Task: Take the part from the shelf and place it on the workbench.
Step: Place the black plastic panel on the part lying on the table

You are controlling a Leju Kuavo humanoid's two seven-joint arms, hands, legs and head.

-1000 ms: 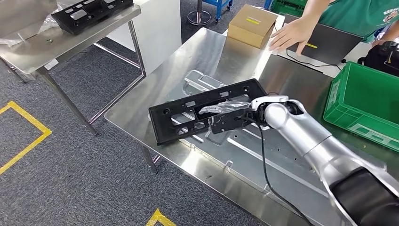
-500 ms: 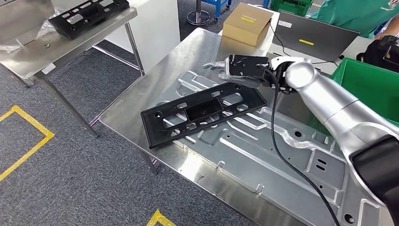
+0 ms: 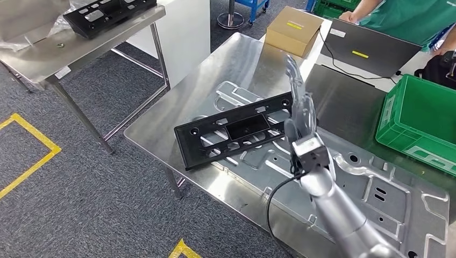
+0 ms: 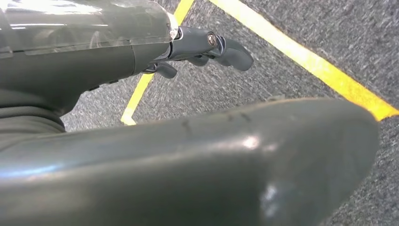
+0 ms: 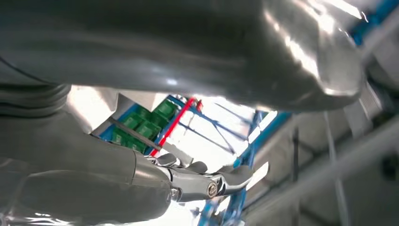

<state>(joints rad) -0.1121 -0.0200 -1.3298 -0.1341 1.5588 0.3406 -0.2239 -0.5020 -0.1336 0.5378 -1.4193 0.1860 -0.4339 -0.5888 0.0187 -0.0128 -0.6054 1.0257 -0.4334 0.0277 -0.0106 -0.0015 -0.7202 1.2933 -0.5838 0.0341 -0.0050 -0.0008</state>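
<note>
The black slotted part lies flat on the steel workbench, partly resting on a stamped silver panel. My right hand is raised over the part's right end with its fingers stretched up and apart, holding nothing. In the right wrist view the right hand has its fingers extended and free, pointing up toward the ceiling. My left hand hangs above grey carpet with yellow floor lines and holds nothing.
A second black part lies on the steel shelf table at the far left. A cardboard box and a laptop sit at the bench's far end, a green crate at the right. A person stands behind.
My right hand moved away from the black part, which now lies on the bench. The hand lifted away and now points its fingers up. The person's hand left the box.
</note>
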